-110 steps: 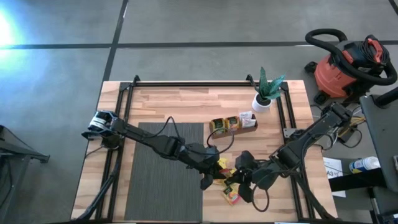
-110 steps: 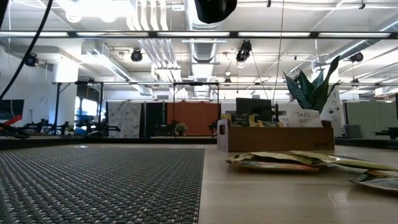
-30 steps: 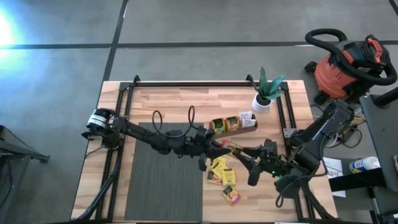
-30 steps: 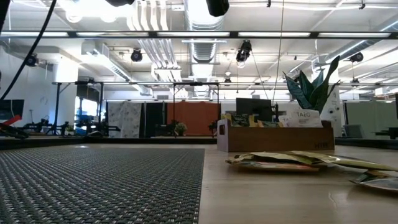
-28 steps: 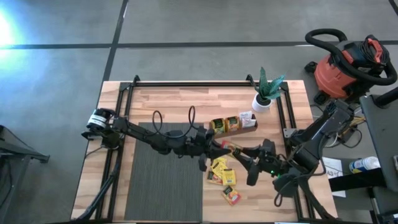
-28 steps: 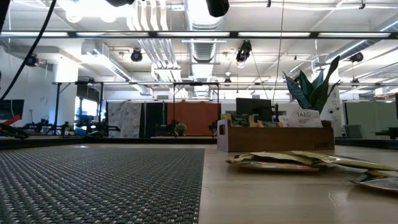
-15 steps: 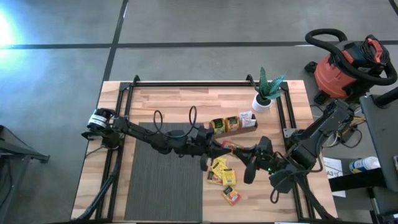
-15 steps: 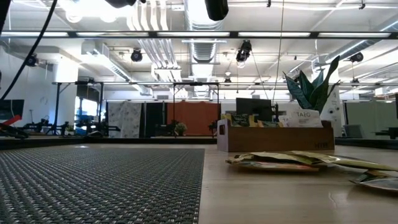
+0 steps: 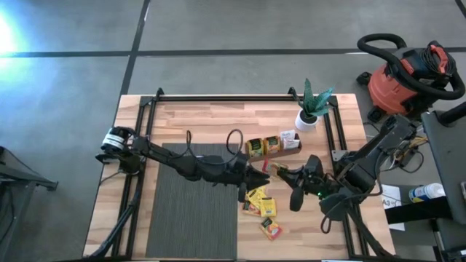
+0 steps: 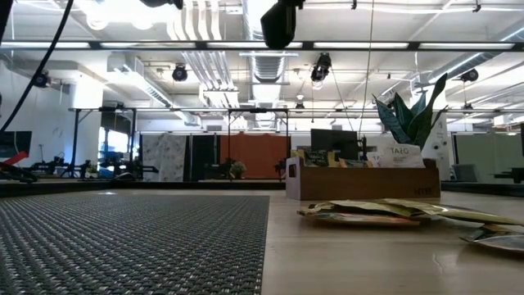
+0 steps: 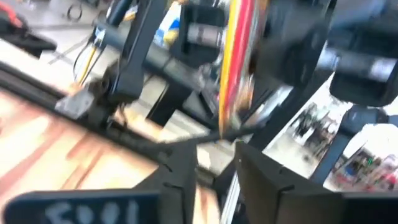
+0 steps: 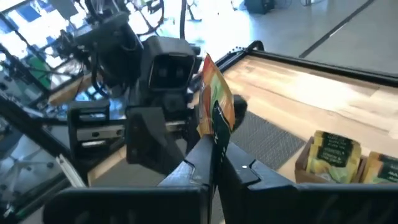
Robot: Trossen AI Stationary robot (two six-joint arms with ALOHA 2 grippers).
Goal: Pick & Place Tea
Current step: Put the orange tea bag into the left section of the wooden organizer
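At frame centre of the high view, above the wooden bench (image 9: 189,124), a handover is under way. The wooden tray (image 9: 273,145) already holds several sachets. The right gripper (image 12: 214,163) is clamped on an orange tea sachet (image 12: 214,106); the left gripper (image 9: 260,175), just beside it, has its fingers parted. Loose sachets (image 9: 261,206) are left to place.

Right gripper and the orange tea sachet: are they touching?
Touching. The right wrist view shows the right gripper shut on the lower edge of the upright orange tea sachet, held in the air.
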